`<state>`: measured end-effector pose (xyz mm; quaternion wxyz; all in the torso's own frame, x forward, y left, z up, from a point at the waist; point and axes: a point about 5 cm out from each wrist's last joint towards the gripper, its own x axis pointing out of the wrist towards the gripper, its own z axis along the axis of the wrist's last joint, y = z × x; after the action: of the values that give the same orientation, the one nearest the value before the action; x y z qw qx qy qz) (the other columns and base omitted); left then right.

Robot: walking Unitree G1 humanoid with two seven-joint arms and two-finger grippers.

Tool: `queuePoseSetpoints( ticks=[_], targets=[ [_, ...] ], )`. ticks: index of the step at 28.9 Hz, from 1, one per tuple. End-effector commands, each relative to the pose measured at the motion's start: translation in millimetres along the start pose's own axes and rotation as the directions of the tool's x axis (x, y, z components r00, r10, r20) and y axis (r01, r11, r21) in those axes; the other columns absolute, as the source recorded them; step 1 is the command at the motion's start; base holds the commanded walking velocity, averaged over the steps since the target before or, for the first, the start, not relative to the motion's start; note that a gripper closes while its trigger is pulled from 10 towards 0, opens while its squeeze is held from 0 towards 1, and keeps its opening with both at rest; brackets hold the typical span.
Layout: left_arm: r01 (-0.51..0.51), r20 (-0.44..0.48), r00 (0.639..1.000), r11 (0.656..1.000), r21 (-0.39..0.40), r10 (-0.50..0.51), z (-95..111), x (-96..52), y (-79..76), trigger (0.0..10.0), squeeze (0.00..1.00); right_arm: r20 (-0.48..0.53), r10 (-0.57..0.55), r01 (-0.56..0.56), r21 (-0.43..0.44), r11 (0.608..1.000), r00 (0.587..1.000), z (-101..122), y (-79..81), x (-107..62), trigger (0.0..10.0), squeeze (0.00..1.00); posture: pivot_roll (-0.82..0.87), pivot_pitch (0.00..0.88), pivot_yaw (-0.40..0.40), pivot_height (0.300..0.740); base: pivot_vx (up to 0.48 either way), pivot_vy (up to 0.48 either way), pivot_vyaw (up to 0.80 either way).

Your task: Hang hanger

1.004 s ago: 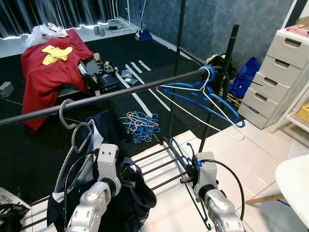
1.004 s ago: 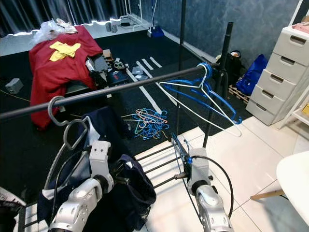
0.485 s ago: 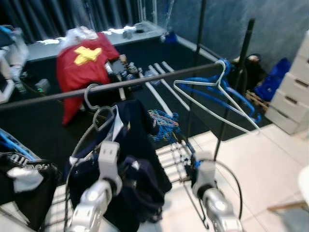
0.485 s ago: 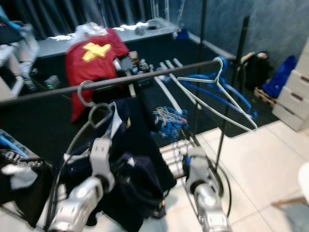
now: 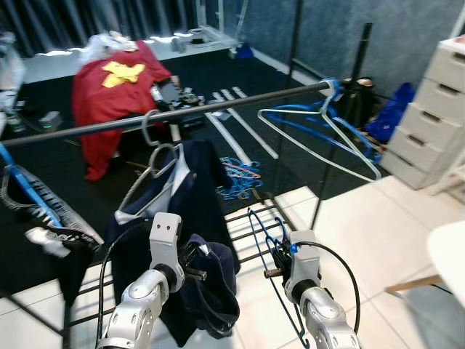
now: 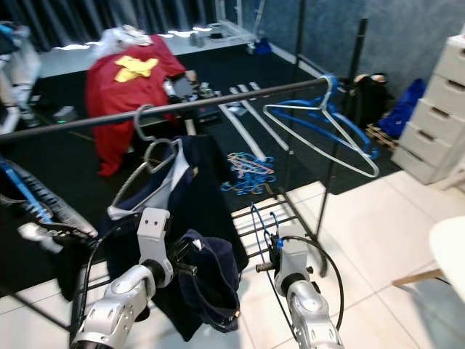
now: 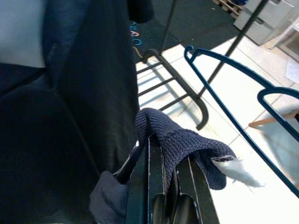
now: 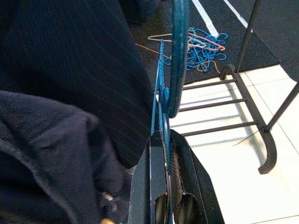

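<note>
A black clothes rail (image 5: pixel 218 109) crosses in front of me at chest height. My right gripper (image 8: pixel 163 184) is shut on the thin wire of a blue hanger (image 5: pixel 270 251), held below the rail with its hook (image 8: pixel 179 56) pointing away from me. My left gripper (image 7: pixel 163 182) is shut on a fold of a dark navy garment (image 5: pixel 209 280) that droops beside the hanger. A navy jacket (image 5: pixel 174 193) hangs from the rail on a grey hanger (image 5: pixel 154 149). Blue and white hangers (image 5: pixel 327 127) hang at the rail's right end.
The rack's floor bars (image 5: pixel 254 218) lie just ahead on white tiles. A pile of blue hangers (image 5: pixel 240 178) is on the black carpet, with a red cloth heap (image 5: pixel 116 91) farther back. White drawers (image 5: pixel 436 109) stand to the right, and a white table edge (image 5: pixel 450 254) is nearby.
The camera has swung and pulled back, so more of the rail's left end and a garment hanging there now show. Both grippers keep their holds.
</note>
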<state>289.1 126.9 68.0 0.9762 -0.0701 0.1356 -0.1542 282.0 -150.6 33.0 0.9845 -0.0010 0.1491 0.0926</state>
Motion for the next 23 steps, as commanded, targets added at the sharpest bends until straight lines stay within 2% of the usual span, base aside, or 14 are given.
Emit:
queuePoseSetpoints(
  ticks=[1,16,18,19,20,22,23],
  targets=[
    [0.002,0.002,1.0,1.0,0.009,-0.002,2.6,-1.3,3.5,10.0,0.0,-0.009,-0.004,0.004,0.015,1.0,1.0,-2.2,0.3,-0.7,10.0,0.0,0.0,0.068,0.057,0.74,0.0,0.0,0.0],
    [0.006,0.001,1.0,1.0,0.03,-0.006,5.7,0.3,4.3,10.0,0.0,-0.01,-0.008,0.008,0.017,1.0,1.0,-3.2,0.5,-0.9,10.0,0.0,0.0,0.067,0.067,0.74,0.0,0.0,0.0],
    [0.013,0.005,1.0,0.999,0.053,-0.013,8.9,2.4,2.7,10.0,0.0,-0.023,0.07,-0.07,0.033,0.997,0.997,-3.8,5.5,-2.8,10.0,0.0,-0.01,0.067,0.068,0.74,0.0,0.0,0.0],
    [0.013,0.005,1.0,0.999,0.053,-0.013,8.9,2.4,2.7,10.0,0.0,-0.023,0.07,-0.07,0.033,0.997,0.997,-3.8,5.5,-2.8,10.0,0.0,-0.01,0.067,0.068,0.74,0.0,0.0,0.0],
    [0.038,-0.008,0.999,0.993,0.109,-0.038,11.1,3.6,0.5,10.0,0.0,-0.087,0.169,-0.169,0.009,0.986,0.982,-9.2,8.9,-7.0,10.0,0.0,-0.02,0.065,0.071,0.74,0.0,0.0,0.0],
    [0.038,-0.008,0.999,0.993,0.109,-0.038,11.1,3.6,0.5,10.0,0.0,-0.087,0.169,-0.169,0.009,0.986,0.982,-9.2,8.9,-7.0,10.0,0.0,-0.02,0.065,0.071,0.74,0.0,0.0,0.0],
    [0.082,-0.048,0.996,0.979,0.188,-0.074,10.6,3.9,-1.8,10.0,0.0,-0.157,0.26,-0.269,-0.035,0.963,0.953,-14.3,8.7,-13.6,10.0,0.0,-0.02,0.065,0.078,0.74,0.0,0.0,0.0]
  ],
)
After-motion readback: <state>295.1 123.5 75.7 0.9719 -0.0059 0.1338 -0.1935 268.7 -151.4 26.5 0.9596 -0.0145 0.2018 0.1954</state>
